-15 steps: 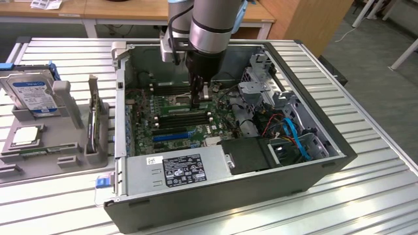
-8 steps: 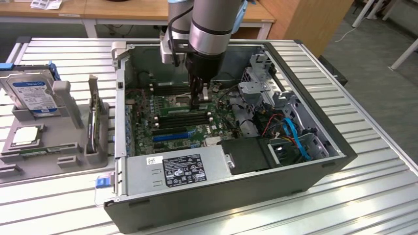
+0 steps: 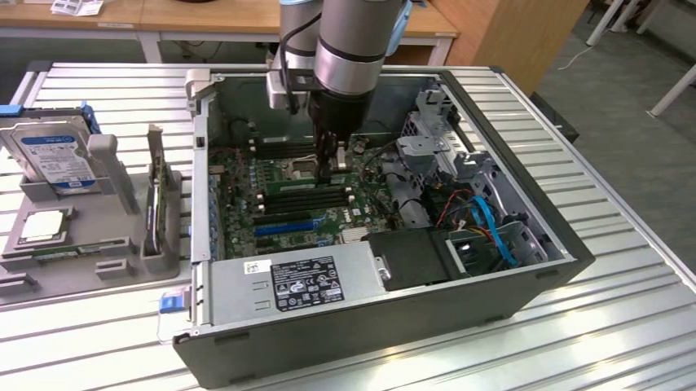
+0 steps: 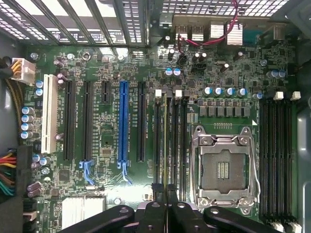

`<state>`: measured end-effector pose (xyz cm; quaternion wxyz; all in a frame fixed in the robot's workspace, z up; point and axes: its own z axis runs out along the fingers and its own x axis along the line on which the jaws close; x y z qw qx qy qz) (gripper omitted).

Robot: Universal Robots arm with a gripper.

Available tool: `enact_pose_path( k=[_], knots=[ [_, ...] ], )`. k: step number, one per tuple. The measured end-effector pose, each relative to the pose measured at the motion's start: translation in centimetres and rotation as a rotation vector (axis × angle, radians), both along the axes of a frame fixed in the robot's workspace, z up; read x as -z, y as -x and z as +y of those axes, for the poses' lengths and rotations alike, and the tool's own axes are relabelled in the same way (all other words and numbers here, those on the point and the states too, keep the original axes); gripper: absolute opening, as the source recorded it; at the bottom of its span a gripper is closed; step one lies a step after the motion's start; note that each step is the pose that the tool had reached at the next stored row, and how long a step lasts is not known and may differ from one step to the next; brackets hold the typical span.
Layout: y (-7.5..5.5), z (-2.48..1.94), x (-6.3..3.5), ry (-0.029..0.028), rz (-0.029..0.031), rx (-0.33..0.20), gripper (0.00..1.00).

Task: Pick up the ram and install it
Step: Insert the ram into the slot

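Note:
The ram (image 4: 169,141) appears edge-on as a thin green-yellow strip, standing in one of the black memory slots beside the empty CPU socket (image 4: 222,167). It runs straight out from between my black fingertips. My gripper (image 4: 164,190) is shut on the near end of the ram. In the exterior view my gripper (image 3: 332,173) reaches straight down into the open computer case (image 3: 381,326), with its tip at the motherboard's memory slots. The ram shows there as a green strip.
A blue expansion slot (image 4: 123,121) and several black ones lie beside the memory slots, with another bank of memory slots (image 4: 277,150) past the socket. A grey fixture (image 3: 65,269) at the exterior view's left holds a hard drive (image 3: 55,155). A power supply (image 3: 293,281) sits inside the case.

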<state>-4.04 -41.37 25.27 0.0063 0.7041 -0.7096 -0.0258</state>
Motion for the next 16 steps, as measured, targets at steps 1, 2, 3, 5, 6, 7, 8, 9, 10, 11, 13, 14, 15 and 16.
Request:
enact_pose_path(
  k=[1, 2, 3, 5, 6, 7, 8, 9, 10, 11, 13, 14, 15, 16],
  knots=[
    [0.0, 0.0, 0.06, 0.0, 0.0, 0.0, 0.11],
    [0.01, 0.0, 0.12, 0.0, 0.0, 0.0, 0.11],
    [0.01, 0.0, 0.18, 0.0, 0.0, 0.0, 0.11],
    [0.01, 0.0, 0.31, 0.0, 0.0, 0.0, 0.11],
    [0.02, 0.0, 0.36, 0.0001, 0.0, 0.0, 0.11],
    [0.02, 0.0, 0.41, 0.0001, 0.0001, 0.0, 0.11],
    [0.02, 0.0, 0.46, 0.0001, 0.0001, 0.0, 0.11],
    [0.02, 0.0, 0.51, 0.0001, 0.0001, 0.0, 0.11],
    [0.02, 0.0, 0.55, 0.0002, 0.0001, 0.0, 0.11],
    [0.03, -0.01, 0.57, 0.0004, 0.0002, 0.0, 0.11],
    [0.03, 0.0, 0.6, 0.0002, 0.0, 0.0, 0.11],
    [0.03, 0.0, 0.61, 0.0001, 0.0, 0.0, 0.11],
    [0.02, 0.0, 0.61, 0.0001, 0.0, 0.0, 0.11],
    [0.03, 0.0, 0.61, 0.0001, 0.0, 0.0, 0.11]
  ],
)
